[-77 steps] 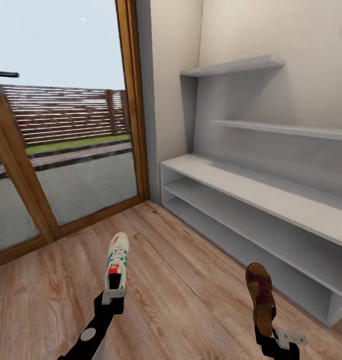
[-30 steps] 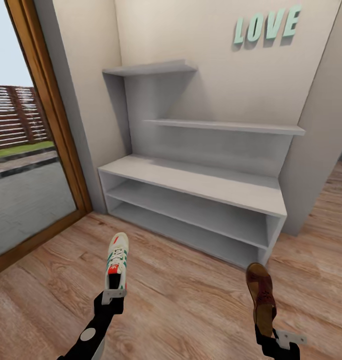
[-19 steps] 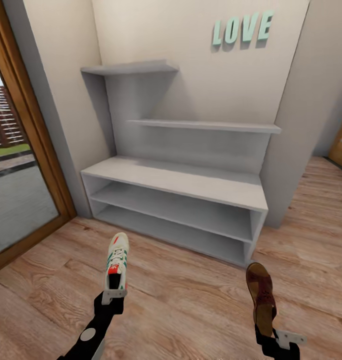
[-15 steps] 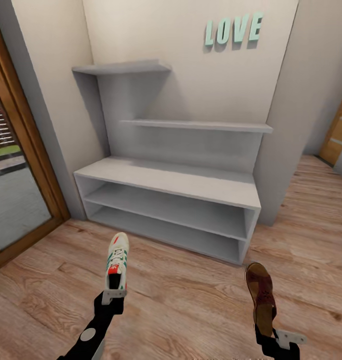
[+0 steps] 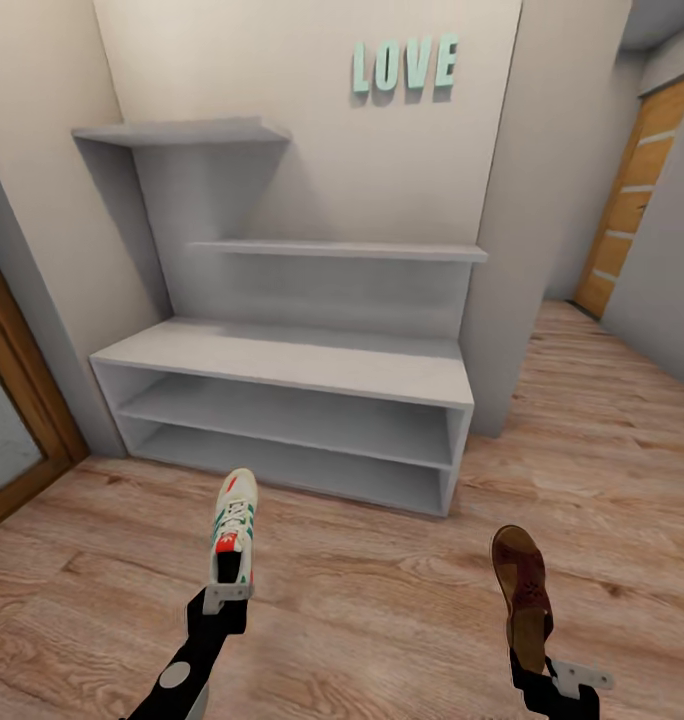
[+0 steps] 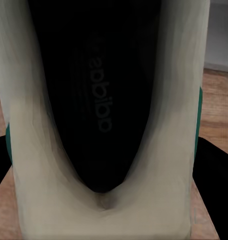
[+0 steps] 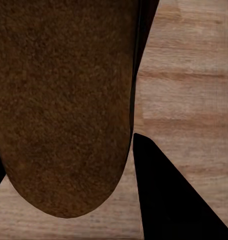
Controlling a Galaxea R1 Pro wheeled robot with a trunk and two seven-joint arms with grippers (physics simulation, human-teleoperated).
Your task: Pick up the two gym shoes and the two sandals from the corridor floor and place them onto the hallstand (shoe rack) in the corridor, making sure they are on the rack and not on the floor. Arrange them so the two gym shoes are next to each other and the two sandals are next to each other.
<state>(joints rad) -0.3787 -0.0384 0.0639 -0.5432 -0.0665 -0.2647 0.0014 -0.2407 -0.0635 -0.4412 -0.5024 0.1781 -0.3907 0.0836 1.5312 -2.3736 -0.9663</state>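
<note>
The grey hallstand (image 5: 282, 370) at twelve o'clock has bare shelves, while the left gripper (image 5: 225, 592) clamps a gym shoe (image 5: 234, 525) by its heel and the right gripper (image 5: 538, 668) clamps a sandal (image 5: 521, 590), both toes toward it.

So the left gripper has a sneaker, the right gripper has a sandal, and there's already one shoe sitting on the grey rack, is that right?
Not quite. The left gripper does hold a sneaker and the right gripper a sandal, but the head view shows the grey rack with no shoe on its bench or shelves.
</note>
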